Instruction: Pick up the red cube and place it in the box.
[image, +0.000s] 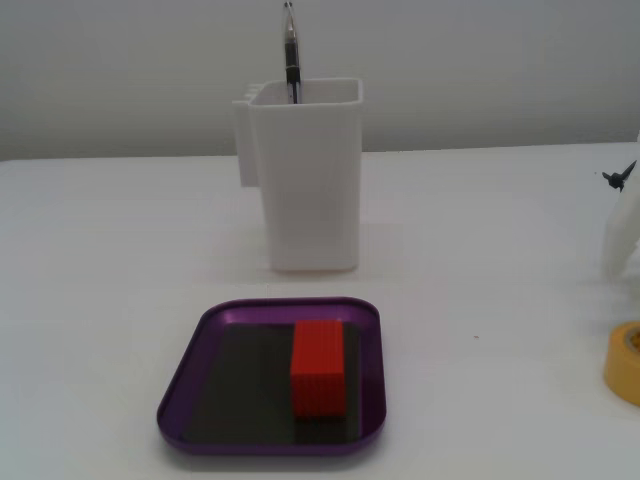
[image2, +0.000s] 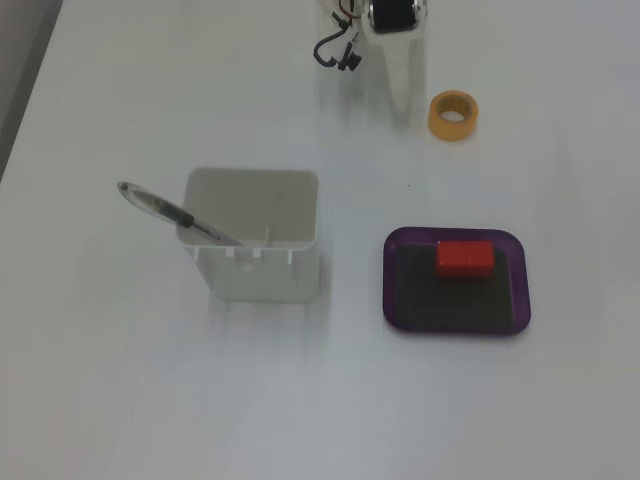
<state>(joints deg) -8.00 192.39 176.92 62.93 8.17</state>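
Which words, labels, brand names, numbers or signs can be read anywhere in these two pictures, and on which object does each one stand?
None can be read.
Red cube: plain faces, no print.
Purple box: no label visible.
White pen holder: blank walls in both fixed views.
Pen: any marking is too small and blurred to read.
Yellow tape roll: no print can be made out.

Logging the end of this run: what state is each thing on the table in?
red cube: lying inside the tray, near one rim, not held.
purple tray: flat on the table, holding only the cube.
white pen holder: upright, one pen in it.
pen: leaning, sticking out over the holder's rim.
yellow tape roll: lying flat, apart from the tray.
end effector: hard to make out.
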